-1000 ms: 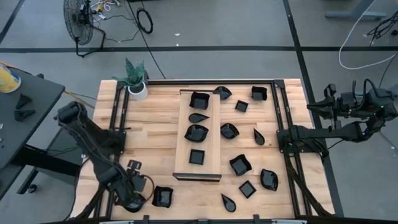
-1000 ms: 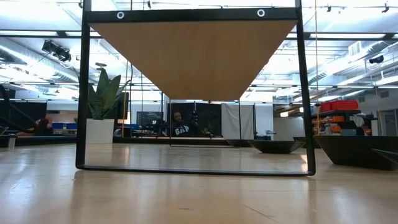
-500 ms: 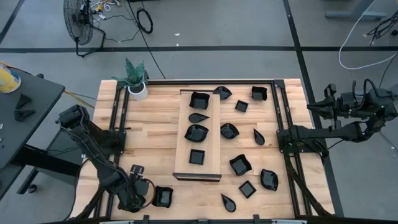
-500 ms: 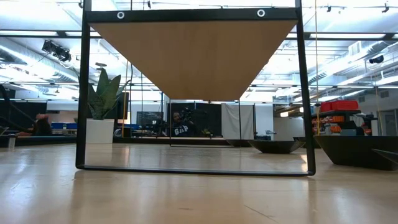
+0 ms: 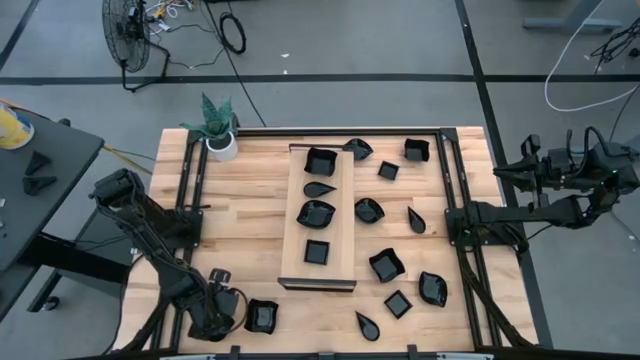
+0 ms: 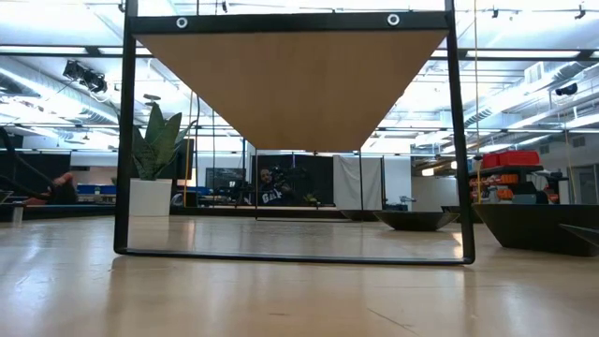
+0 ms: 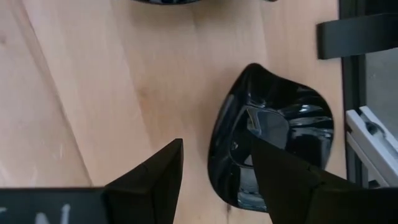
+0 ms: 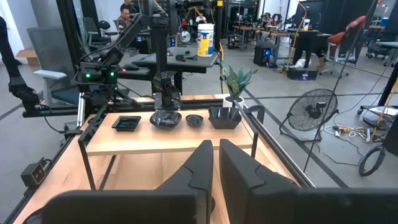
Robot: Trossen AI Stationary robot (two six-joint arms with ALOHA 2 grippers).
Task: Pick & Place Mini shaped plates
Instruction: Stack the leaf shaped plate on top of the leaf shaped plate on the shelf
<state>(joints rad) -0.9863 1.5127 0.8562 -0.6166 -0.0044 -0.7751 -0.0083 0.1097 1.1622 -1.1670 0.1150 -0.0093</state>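
Several mini shaped plates, glossy black, lie about the table. One wavy-rimmed plate (image 5: 262, 316) sits near the front left corner. My left gripper (image 5: 240, 308) is at its rim and open. In the left wrist view one finger (image 7: 155, 177) is over bare wood. The other finger (image 7: 280, 171) hangs over the plate (image 7: 292, 124), so the near rim lies between the jaws. More plates rest on the raised wooden board (image 5: 337, 268), among them a square one (image 5: 316, 251). Others are scattered to its right, such as a bowl (image 5: 386, 265). My right gripper (image 5: 508, 170) waits shut beyond the table's right edge.
A white pot with a green plant (image 5: 218, 135) stands at the back left corner. Black rails (image 5: 190, 190) run along both table sides. The board's dark frame (image 6: 122, 187) fills the low view. A fan (image 5: 126, 30) stands on the floor behind. People sit far off in the room.
My left gripper has crept a little closer to the front-left plate. The right arm has not moved.
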